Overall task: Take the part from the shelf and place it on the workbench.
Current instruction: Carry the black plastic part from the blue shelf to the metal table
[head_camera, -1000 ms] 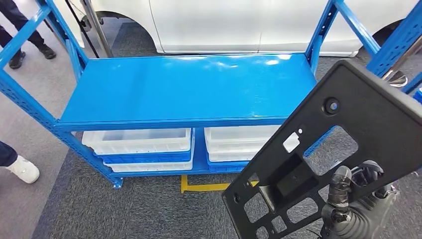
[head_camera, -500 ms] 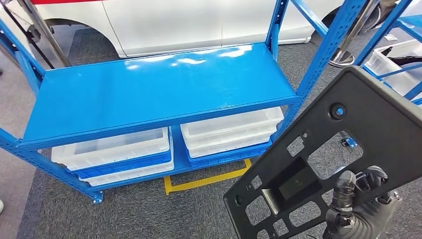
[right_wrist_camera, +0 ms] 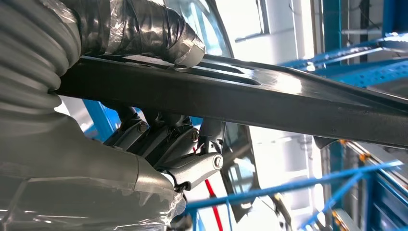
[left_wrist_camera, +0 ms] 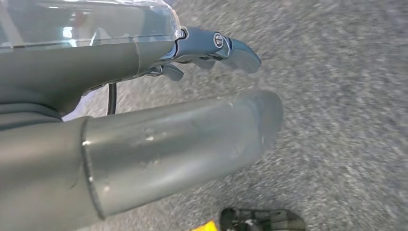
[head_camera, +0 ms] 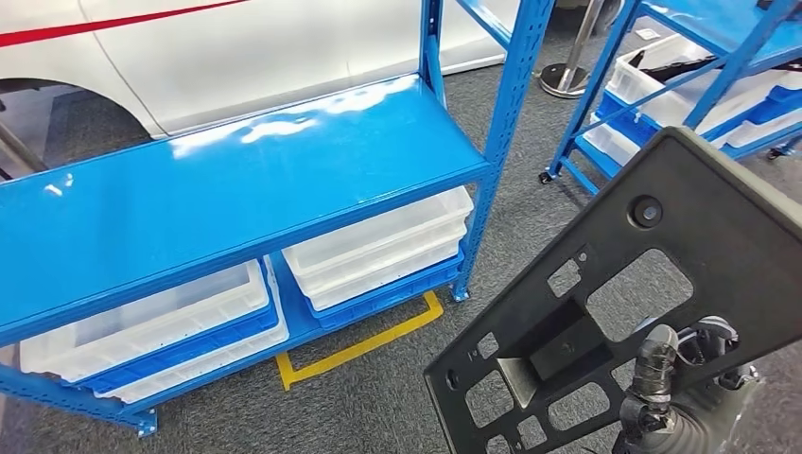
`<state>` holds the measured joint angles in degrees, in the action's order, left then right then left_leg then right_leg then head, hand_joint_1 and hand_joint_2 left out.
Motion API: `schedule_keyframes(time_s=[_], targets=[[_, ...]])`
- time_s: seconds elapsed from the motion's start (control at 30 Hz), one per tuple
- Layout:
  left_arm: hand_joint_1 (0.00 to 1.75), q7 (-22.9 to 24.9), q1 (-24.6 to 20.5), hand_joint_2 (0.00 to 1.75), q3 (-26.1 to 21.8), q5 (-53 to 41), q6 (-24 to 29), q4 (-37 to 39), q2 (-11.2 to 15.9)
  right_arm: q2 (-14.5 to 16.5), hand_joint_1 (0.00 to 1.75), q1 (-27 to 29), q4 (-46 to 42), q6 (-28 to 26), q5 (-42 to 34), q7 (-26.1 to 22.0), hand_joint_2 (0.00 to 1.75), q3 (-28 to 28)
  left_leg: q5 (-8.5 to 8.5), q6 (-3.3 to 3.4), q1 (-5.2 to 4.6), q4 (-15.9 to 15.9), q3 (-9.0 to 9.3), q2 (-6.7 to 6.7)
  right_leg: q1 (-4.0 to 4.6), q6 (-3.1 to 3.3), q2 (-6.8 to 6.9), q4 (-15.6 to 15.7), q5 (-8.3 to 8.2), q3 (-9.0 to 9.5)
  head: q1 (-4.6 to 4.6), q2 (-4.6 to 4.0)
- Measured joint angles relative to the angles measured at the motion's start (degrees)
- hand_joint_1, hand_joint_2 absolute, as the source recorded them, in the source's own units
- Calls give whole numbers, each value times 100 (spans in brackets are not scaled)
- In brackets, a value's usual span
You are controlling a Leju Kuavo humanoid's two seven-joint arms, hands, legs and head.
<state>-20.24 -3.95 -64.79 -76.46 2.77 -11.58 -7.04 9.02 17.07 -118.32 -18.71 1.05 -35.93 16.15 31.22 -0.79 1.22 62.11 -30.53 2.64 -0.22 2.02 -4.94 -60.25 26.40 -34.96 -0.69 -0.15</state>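
Grey carpet [head_camera: 378, 397] runs under everything in the head view, with a white car body [head_camera: 236, 57] behind. At far left a blue shelf [head_camera: 217, 189] stands bare on top, with white bins [head_camera: 378, 246] on blue trays on its lower level and a yellow tape mark [head_camera: 359, 345] on the floor by its foot. Further right, a second blue rack [head_camera: 700, 85] holds more bins. No tabletop for the delivery shows.

The left hand [left_wrist_camera: 144, 120] hangs over carpet in its wrist view; its thumb and fingers lie apart and nothing is in them.

At right the part [head_camera: 643, 312], a flat black plate with cut-outs, is held aloft by the right hand [head_camera: 676, 392], which grips it near its lower edge: thumb on one face, fingers [right_wrist_camera: 192, 166] curled under the other. Its long axis runs diagonally, from the low end near the hand up and away to the right, broad face toward the camera.

Likely risks: most of the plate stands above a low, edge-on grip, so it could pivot or slip between thumb and fingers. Its raised far corner also looks liable to catch a rack upright while the robot carries it.
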Motion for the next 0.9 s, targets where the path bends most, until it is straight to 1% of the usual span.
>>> schedule_keyframes(time_s=[0.03, 0.07, 0.1, 0.13, 0.17, 0.2, 0.23, 0.27, 0.3, 0.33, 0.37, 0.4, 0.43, 0.47, 0.5, 0.53, 0.57, 0.6, 0.63, 0.67, 0.7, 0.73, 0.77, 0.8, 0.83, 0.87, 0.9], targets=[[0, 0, 1, 0, -1, 0, 1, 0, 3, 5, 175, -1, -1, 2, 0, -1, 175, 0, -64, 18, -1, -229, 93, 108, -3, -33, -70, -22, -8, -26, 0, 0], [0, 0, 0, 0, -1, 0, 1, 0, 6, 10, 175, 1, -1, 3, -1, -2, 175, 0, -63, 35, -8, -335, 130, 173, -12, -73, -140, -32, -23, -55, -1, 0], [0, 0, -5, 0, -1, 0, 1, 0, 7, 15, 175, 5, -1, 5, -1, -3, 175, 0, -59, 50, -19, -367, 142, 148, -18, -122, -212, -28, -48, -82, -2, 0], [0, -1, -13, 0, -1, 0, 0, 0, 1, 20, 175, 13, -2, 7, -2, -4, 175, 0, -78, 81, -10, -386, 146, 83, -25, -166, -261, -16, -73, -101, -2, 0], [0, -1, -21, 0, -1, -1, -1, -1, -4, 23, 175, 21, -3, 7, -2, -5, 175, -1, -108, 119, -1, -418, 158, 10, -18, -201, -207, -30, -64, -120, -5, 0], [0, -3, -26, 0, -1, -2, -1, -1, -9, 25, 175, 22, -4, 8, -3, -7, 175, -1, -138, 158, 11, -450, 170, -69, -6, -228, -78, -121, 5, -166, -9, 0], [0, -5, -25, 0, -2, -5, -1, -2, -14, 26, 175, 18, -5, 10, -5, -8, 175, -2, -162, 190, 21, -480, 173, -154, 5, -249, 96, -327, 141, -258, -13, 0], [0, -7, -18, 0, -3, -8, -1, -2, -13, 26, 175, 15, -5, 13, -9, -9, 175, -3, -171, 206, 8, -489, 174, -240, 2, -266, 281, -635, 325, -392, -17, 0], [0, -8, -7, 0, -5, -10, 0, -2, -12, 26, 175, 12, -5, 15, -13, -9, 175, -4, -170, 214, -1, -489, 171, -328, -12, -284, 382, -1005, 511, -557, -19, 0], [0, -7, 2, 0, -8, -13, 0, -2, -11, 26, 175, 13, -4, 16, -16, -9, 175, -7, -167, 214, -9, -487, 169, -417, -29, -301, 429, -1325, 635, -700, -19, 0], [0, -5, 4, 0, -13, -14, -1, -2, -11, 25, 175, 16, -4, 16, -19, -9, 175, -10, -161, 213, -12, -486, 170, -504, -43, -314, 454, -1491, 660, -768, -18, 0], [0, -3, 0, 0, -17, -15, -1, -2, -10, 25, 175, 17, -4, 17, -20, -9, 175, -13, -153, 210, -13, -485, 176, -586, -54, -320, 478, -1450, 579, -730, -18, 0], [0, 0, -8, 0, -22, -17, -1, -2, -11, 25, 175, 17, -4, 19, -20, -9, 175, -15, -139, 203, -13, -484, 192, -660, -59, -316, 516, -1185, 412, -575, -19, 0], [0, 3, -16, 0, -26, -19, -2, -2, -13, 25, 175, 16, -4, 19, -20, -9, 175, -15, -122, 192, -14, -484, 216, -730, -53, -300, 606, -776, 235, -350, -19, 0], [0, 5, -23, 0, -29, -20, -2, -2, -15, 25, 175, 13, -5, 20, -19, -8, 175, -15, -103, 176, -22, -488, 233, -791, -23, -272, 737, -397, 122, -139, -19, 0], [0, 9, -28, 0, -32, -26, -2, -2, -17, 26, 175, 11, -8, 20, -16, -7, 175, -15, -85, 153, -33, -488, 248, -848, 10, -238, 836, -114, 57, 8, -18, 0], [0, 13, -32, 0, -34, -33, -2, -2, -19, 26, 175, 9, -11, 20, -13, -7, 175, -15, -71, 126, -45, -491, 261, -901, 43, -207, 898, 30, 53, 71, -18, 0], [0, 15, -36, 0, -37, -41, -2, -2, -20, 27, 175, 10, -14, 20, -10, -6, 175, -15, -65, 97, -58, -500, 271, -959, 71, -182, 888, 51, 68, 69, -16, 0], [0, 18, -43, 0, -38, -47, -2, -2, -20, 27, 175, 15, -16, 20, -7, -7, 175, -15, -58, 66, -64, -506, 291, -1020, 71, -154, 813, 69, 52, 55, -16, 0], [0, 19, -52, 0, -41, -50, -2, -2, -20, 28, 175, 20, -18, 20, -6, -7, 175, -16, -27, 36, -57, -493, 300, -1005, 56, -128, 745, 93, 37, 55, -16, 0], [0, 19, -58, 0, -43, -51, -2, -2, -21, 28, 175, 21, -22, 20, -5, -7, 175, -16, 44, 13, -48, -420, 277, -900, 37, -93, 681, 120, 19, 60, -15, 0], [0, 20, -60, 0, -44, -51, -2, -2, -22, 30, 175, 17, -26, 20, -4, -8, 175, -17, 172, -5, -37, -239, 201, -735, 17, -58, 622, 149, -1, 67, -14, 0], [0, 20, -53, 0, -45, -52, -3, -2, -23, 31, 175, 12, -30, 20, -3, -8, 175, -17, 349, -15, -25, 65, 61, -536, 4, -32, 561, 162, -13, 71, -12, 0], [0, 21, -39, 0, -46, -52, -3, -2, -23, 32, 175, 6, -32, 20, -2, -8, 175, -17, 532, -21, -25, 451, -125, -395, 4, -14, 494, 164, -17, 67, -11, 0], [0, 23, -24, 0, -49, -52, -3, -2, -22, 33, 175, 5, -32, 20, -3, -8, 175, -17, 668, -26, -25, 826, -314, -329, 7, -7, 418, 159, -18, 63, -10, 0], [0, 25, -9, 0, -54, -52, -2, -2, -20, 34, 175, 8, -32, 20, -3, -7, 175, -17, 705, -32, -25, 1072, -449, -304, 9, -3, 331, 150, -18, 63, -10, 0], [0, 27, 0, 0, -58, -52, -2, -2, -19, 34, 175, 9, -32, 20, -4, -7, 175, -17, 623, -34, -23, 1115, -497, -292, 7, -4, 242, 137, -16, 64, -10, 0]])
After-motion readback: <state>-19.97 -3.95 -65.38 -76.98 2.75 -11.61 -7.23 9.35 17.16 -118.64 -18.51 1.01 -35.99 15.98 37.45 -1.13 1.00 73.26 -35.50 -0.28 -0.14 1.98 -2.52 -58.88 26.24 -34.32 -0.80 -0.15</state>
